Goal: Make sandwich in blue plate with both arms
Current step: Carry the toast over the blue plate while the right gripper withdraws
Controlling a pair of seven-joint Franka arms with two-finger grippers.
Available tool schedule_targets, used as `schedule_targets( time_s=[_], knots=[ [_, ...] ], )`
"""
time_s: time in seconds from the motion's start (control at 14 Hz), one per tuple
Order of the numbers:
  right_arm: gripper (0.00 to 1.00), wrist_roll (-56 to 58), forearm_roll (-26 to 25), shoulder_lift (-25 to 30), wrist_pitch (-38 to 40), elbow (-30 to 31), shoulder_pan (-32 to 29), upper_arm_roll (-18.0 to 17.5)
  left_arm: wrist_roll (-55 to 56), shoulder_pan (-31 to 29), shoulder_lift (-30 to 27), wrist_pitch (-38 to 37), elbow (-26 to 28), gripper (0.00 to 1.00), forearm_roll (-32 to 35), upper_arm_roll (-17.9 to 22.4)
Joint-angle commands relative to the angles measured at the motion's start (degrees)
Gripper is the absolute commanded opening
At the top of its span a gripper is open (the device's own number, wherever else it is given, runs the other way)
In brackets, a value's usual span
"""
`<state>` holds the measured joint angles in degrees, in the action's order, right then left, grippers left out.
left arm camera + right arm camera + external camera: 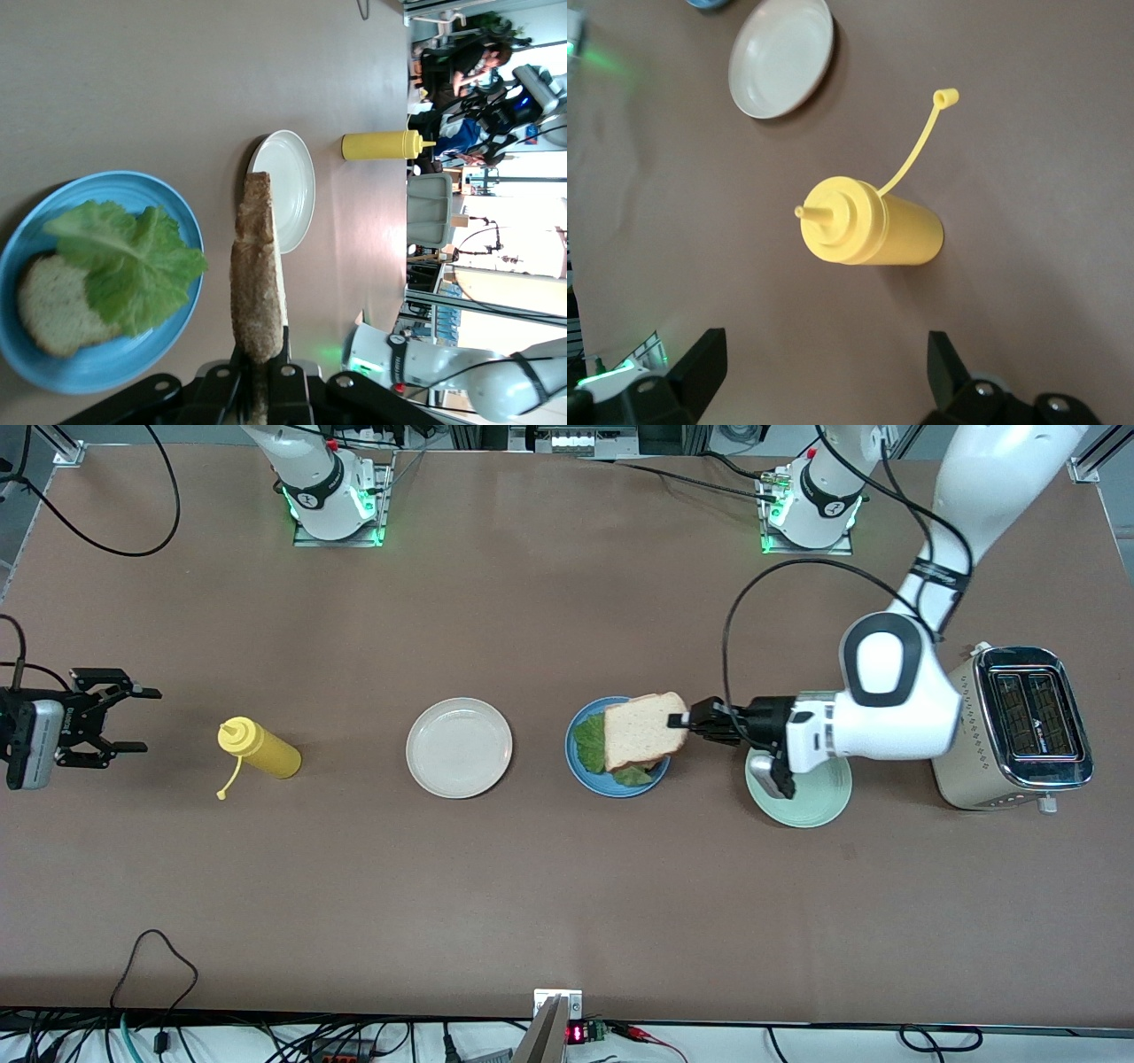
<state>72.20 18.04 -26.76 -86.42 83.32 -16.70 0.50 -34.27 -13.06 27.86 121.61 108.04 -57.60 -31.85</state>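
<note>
A porous tan bread slice [644, 731] with a darker crust is clamped by its edge in the left gripper [690, 720] above the round, glossy blue plate [580, 766], which lies on a matte brown table [567, 886]. The left wrist view alone shows a second slice [55, 305] under the ruffled lettuce leaf [128, 261] on that plate. The right gripper [133, 719] moves with jaws spread near the yellow squeeze bottle [261, 748].

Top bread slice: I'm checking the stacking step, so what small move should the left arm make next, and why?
Probably lower it and let go. The left gripper is shut on the top bread slice, held over the lettuce and bottom slice in the blue plate. The right gripper is moving, open, near the yellow bottle.
</note>
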Motion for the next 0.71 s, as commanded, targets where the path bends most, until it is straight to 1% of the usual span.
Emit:
schedule_targets(
  time_s=[0.0, 0.07, 0.21, 0.29, 0.36, 0.43, 0.5, 0.57, 0.64],
  knots=[
    [1.0, -11.3, -7.1, 5.4, -1.8, 2.1, 6.4, 0.8, -12.3, 0.3, 3.8, 3.9, 2.4, 0.0, -5.9, -0.2],
    [1.0, -15.1, -8.4, 6.2, -1.9, 2.1, 7.8, 0.9, -13.4, 1.5, 4.3, 5.0, 2.6, 0.0, -7.3, -0.2],
    [1.0, -23.3, -11.0, 8.1, -2.0, 1.9, 9.9, 0.8, -13.8, 2.2, 6.7, 6.0, 2.7, 0.01, -7.9, -0.2],
    [1.0, -27.7, -12.8, 9.7, -2.3, 1.9, 10.9, 0.6, -17.6, 2.2, 7.9, 6.0, 2.7, 0.01, -8.2, -0.2],
    [1.0, -32.3, -14.2, 10.3, -3.3, 2.1, 11.3, -0.1, -22.5, 2.1, 10.0, 6.0, 2.7, 0.02, -9.9, -0.2],
    [1.0, -37.6, -14.5, 11.5, -3.3, 2.2, 11.3, -1.7, -26.9, 2.2, 11.6, 6.1, 2.7, 0.02, -12.5, -0.2],
    [1.0, -42.7, -15.0, 12.1, -3.5, 2.3, 11.3, -2.9, -28.9, 2.4, 12.0, 7.0, 2.6, 0.02, -14.3, -0.1],
    [1.0, -47.3, -15.7, 13.0, -3.6, 2.4, 11.4, -3.7, -29.3, 2.5, 12.4, 7.8, 2.6, 0.03, -14.6, -0.1],
    [1.0, -50.9, -16.4, 14.0, -3.8, 2.7, 11.5, -5.1, -29.3, 2.4, 12.5, 7.8, 2.7, 0.09, -14.6, -0.1]
  ],
)
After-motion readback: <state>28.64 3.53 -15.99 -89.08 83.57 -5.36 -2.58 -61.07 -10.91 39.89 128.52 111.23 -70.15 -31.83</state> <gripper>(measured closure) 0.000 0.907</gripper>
